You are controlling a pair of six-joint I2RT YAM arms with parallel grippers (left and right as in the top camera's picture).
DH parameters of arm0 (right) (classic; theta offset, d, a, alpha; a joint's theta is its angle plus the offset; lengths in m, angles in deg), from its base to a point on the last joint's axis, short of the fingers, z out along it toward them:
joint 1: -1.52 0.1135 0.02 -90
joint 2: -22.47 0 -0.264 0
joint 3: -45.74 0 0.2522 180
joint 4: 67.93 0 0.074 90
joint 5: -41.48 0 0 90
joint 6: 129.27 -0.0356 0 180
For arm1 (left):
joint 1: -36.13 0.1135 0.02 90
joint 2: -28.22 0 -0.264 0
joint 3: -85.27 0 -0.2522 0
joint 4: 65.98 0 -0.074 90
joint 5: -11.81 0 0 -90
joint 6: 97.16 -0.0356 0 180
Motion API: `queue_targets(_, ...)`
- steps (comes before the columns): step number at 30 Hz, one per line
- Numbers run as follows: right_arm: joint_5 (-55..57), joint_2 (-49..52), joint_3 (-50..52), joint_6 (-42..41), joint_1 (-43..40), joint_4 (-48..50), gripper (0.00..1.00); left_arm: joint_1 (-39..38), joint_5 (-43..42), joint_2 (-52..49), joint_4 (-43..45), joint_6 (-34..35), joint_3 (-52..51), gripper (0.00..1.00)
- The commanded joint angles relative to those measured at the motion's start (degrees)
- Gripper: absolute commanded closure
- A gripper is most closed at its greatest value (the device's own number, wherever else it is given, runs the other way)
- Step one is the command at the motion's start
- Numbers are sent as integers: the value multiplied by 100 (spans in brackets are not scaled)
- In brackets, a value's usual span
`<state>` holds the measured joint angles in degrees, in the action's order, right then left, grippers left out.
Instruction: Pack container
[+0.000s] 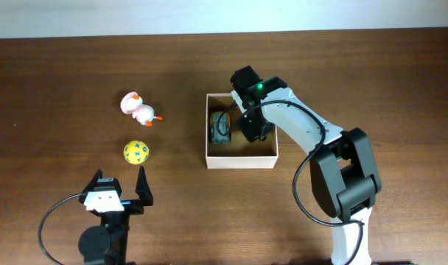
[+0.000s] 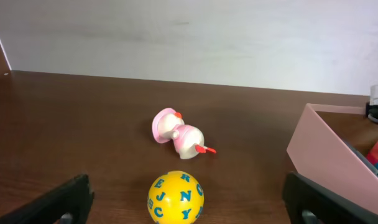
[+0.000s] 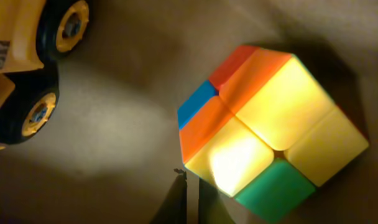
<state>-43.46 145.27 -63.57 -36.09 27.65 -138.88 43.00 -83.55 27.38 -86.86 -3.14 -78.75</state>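
Observation:
The container [image 1: 241,160] is a shallow white-walled box with a tan floor at the table's middle; its wall also shows in the left wrist view [image 2: 329,158]. My right gripper [image 1: 252,126] reaches down inside it. In the right wrist view its fingers [image 3: 189,190] are shut together and empty, just beside a multicoloured cube [image 3: 276,130] lying on the floor. A yellow toy truck [image 1: 221,126] lies in the container's left part, also shown in the right wrist view [image 3: 27,62]. My left gripper [image 1: 121,177] is open, just before a yellow letter ball [image 2: 175,196].
A pink and white duck toy [image 1: 139,109] lies on the brown table left of the container, beyond the ball [image 1: 135,152]; it also shows in the left wrist view [image 2: 179,134]. A white wall runs behind the table's far edge.

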Motion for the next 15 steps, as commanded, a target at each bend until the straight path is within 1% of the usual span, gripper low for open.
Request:
queue_targets(1,-243,15,31,9,2,-57,96,-11,22,50,17,-107,-42,1)
queue_targets(4,-621,15,31,109,103,-61,96,-11,22,50,17,-107,-42,1)
queue_targets(7,-634,15,31,249,297,-33,96,-11,22,50,17,-107,-42,1)
queue_targets(10,-404,15,31,256,428,127,96,-11,22,50,17,-107,-42,1)
queue_targets(15,-212,15,31,195,345,549,96,-11,22,50,17,-107,-42,1)
